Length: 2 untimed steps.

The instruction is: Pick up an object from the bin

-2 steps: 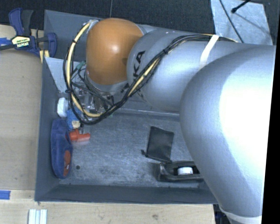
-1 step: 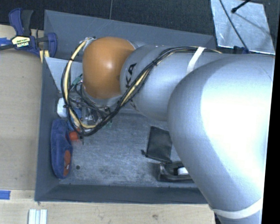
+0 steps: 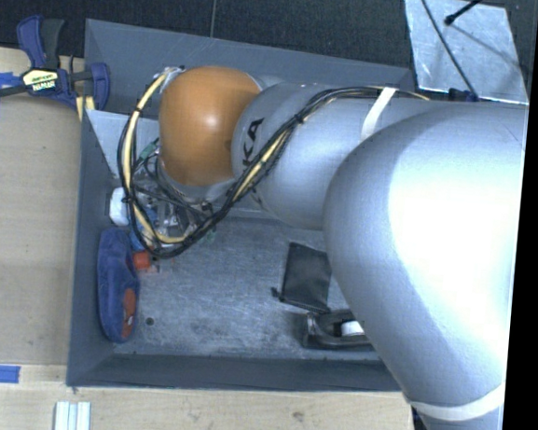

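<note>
The arm (image 3: 409,222) is the biggest thing here, a thick silver-grey body coming in from the right and covering the right and upper part of the grey metal bin (image 3: 237,370). At its wrist sits a rounded orange cover (image 3: 202,124), with yellow and black cables (image 3: 135,193) looping down from it over the bin's upper left corner.

Below that cover, among the cables, the pincer (image 3: 163,217) hangs low at the far left of the bin floor. The cables and the wrist hide it too much to tell whether it is spread or pressed together, and nothing can be seen pinched in it.

In the bin, the largest loose thing is a long blue object (image 3: 111,285) with an orange patch, lying along the left wall just below the pincer. Next is a flat black piece (image 3: 306,273) on the floor near the arm's underside, well apart from the pincer. Just below it, by the front wall, lies a black and white item (image 3: 334,329), partly under the arm. A small white thing (image 3: 118,206) rests against the left wall just beside the pincer, the nearest thing to it. Smallest is an orange bit (image 3: 140,262) at the blue object's upper end.
</note>
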Each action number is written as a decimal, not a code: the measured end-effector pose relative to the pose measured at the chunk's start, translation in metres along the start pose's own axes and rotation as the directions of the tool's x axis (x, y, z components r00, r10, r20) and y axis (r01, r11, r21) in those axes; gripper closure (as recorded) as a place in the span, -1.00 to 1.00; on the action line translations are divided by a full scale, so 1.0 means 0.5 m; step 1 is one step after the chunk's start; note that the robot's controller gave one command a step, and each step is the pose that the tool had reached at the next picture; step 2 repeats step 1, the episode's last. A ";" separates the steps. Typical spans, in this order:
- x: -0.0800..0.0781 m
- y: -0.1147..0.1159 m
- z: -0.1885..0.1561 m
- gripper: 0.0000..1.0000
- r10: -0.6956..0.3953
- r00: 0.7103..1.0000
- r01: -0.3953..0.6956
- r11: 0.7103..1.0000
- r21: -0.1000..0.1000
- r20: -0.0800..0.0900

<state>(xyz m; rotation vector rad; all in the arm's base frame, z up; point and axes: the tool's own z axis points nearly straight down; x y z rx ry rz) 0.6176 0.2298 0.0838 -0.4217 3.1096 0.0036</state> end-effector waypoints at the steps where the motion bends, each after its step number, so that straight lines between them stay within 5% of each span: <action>1: 0.041 0.012 -0.304 1.00 -0.043 0.999 0.043 0.999 0.001 0.008; 2: 0.041 0.012 -0.304 1.00 -0.043 0.999 0.043 0.999 0.001 0.008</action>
